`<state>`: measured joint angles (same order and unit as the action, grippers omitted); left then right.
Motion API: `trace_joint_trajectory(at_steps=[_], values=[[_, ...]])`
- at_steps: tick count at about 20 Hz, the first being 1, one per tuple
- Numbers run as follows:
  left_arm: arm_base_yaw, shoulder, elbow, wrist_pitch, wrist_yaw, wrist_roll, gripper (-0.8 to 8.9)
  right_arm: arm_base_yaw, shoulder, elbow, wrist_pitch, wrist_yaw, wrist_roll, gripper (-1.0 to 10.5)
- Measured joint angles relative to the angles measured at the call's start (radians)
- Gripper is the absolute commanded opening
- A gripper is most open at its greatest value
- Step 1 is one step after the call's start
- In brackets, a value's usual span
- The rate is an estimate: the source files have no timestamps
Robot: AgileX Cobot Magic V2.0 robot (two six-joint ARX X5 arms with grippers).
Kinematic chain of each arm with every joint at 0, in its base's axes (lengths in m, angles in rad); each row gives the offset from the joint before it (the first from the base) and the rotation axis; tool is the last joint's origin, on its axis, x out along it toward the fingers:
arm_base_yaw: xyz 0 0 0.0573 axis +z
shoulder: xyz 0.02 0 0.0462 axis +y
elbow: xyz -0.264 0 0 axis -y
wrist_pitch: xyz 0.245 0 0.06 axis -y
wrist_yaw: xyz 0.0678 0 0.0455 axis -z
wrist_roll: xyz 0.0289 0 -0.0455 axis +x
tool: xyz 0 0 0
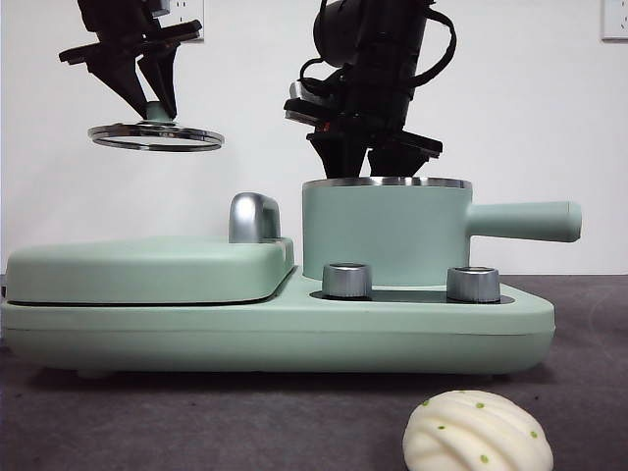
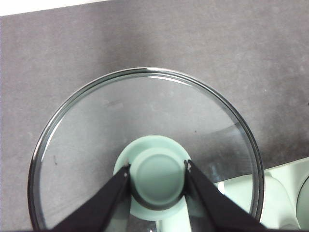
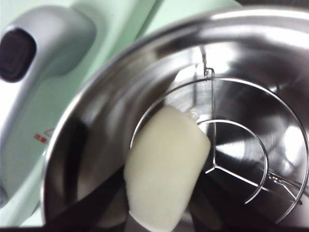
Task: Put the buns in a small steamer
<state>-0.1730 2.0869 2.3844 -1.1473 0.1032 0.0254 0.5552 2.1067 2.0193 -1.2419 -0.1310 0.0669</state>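
Note:
The small steamer (image 1: 383,235) is a mint-green pot with a steel rim, standing open on the appliance base. My right gripper (image 1: 368,162) reaches down into it, shut on the smooth oblong bun (image 3: 164,164), which hangs over the wire rack (image 3: 241,145) inside the steel pot (image 3: 96,111). My left gripper (image 1: 152,106) is shut on the green knob (image 2: 158,176) of the glass lid (image 1: 155,137) and holds it up in the air at the left, above the griddle. The round ridged bun (image 1: 478,434) with green dots lies on the table in front.
The flat mint-green griddle plate (image 1: 147,270) lies closed left of the pot, with a silver latch handle (image 1: 253,216). Two steel dials (image 1: 346,280) sit on the base in front of the pot. The pot's straight handle (image 1: 525,221) sticks out to the right.

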Motion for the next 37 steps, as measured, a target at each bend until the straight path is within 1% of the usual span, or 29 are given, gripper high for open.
trace_joint_trajectory(at_steps=[3, 4, 6, 8, 12, 14, 18, 20, 23, 25, 27, 29, 31, 33, 34, 37], values=[[0.0, 0.0, 0.0, 0.0, 0.0, 0.0, 0.15, -0.003, 0.0, 0.0, 0.001, 0.0, -0.005, 3.4], [0.0, 0.0, 0.0, 0.0, 0.0, 0.0, 0.15, -0.005, 0.0, 0.0, 0.002, 0.0, -0.007, 3.6], [0.0, 0.0, 0.0, 0.0, 0.0, 0.0, 0.15, -0.006, 0.0, 0.0, 0.007, 0.001, -0.007, 3.8], [0.0, 0.0, 0.0, 0.0, 0.0, 0.0, 0.15, -0.01, 0.0, 0.007, 0.009, 0.002, -0.005, 4.7], [0.0, 0.0, 0.0, 0.0, 0.0, 0.0, 0.15, -0.019, 0.0, 0.059, -0.014, 0.005, 0.001, 4.7], [0.0, 0.0, 0.0, 0.0, 0.0, -0.001, 0.15, -0.023, 0.0, 0.118, -0.055, 0.027, 0.002, 4.7], [0.0, 0.0, 0.0, 0.0, 0.0, -0.003, 0.15, -0.023, -0.013, 0.236, -0.1, 0.031, 0.003, 4.7], [0.0, 0.0, 0.0, 0.001, 0.0, -0.003, 0.15, -0.02, -0.06, 0.237, -0.101, 0.031, 0.018, 4.7], [0.0, 0.0, 0.0, 0.002, 0.0, -0.003, 0.15, 0.0, -0.18, 0.219, -0.1, 0.031, 0.039, 4.7], [0.0, 0.0, 0.0, 0.002, 0.0, -0.011, 0.15, 0.029, -0.289, 0.154, -0.1, 0.031, 0.046, 4.7], [0.0, 0.0, 0.0, 0.002, 0.0, -0.014, 0.15, 0.061, -0.4, 0.05, -0.1, 0.031, 0.059, 4.7], [0.0, 0.0, 0.0, 0.002, 0.0, -0.014, 0.15, 0.11, -0.533, -0.088, -0.101, 0.032, 0.082, 4.7], [-0.002, 0.0, 0.0, 0.002, 0.0, -0.015, 0.15, 0.178, -0.677, -0.234, -0.101, 0.063, 0.116, 4.7], [-0.005, 0.0, 0.0, 0.002, 0.0, -0.015, 0.15, 0.256, -0.8, -0.373, -0.101, 0.117, 0.159, 4.7], [-0.009, 0.0, 0.0, 0.002, 0.0, -0.015, 0.15, 0.299, -0.85, -0.449, -0.101, 0.136, 0.193, 4.7], [-0.02, 0.0, 0.0, 0.002, 0.0, -0.016, 0.15, 0.399, -0.909, -0.64, -0.101, 0.172, 0.286, 4.7]])
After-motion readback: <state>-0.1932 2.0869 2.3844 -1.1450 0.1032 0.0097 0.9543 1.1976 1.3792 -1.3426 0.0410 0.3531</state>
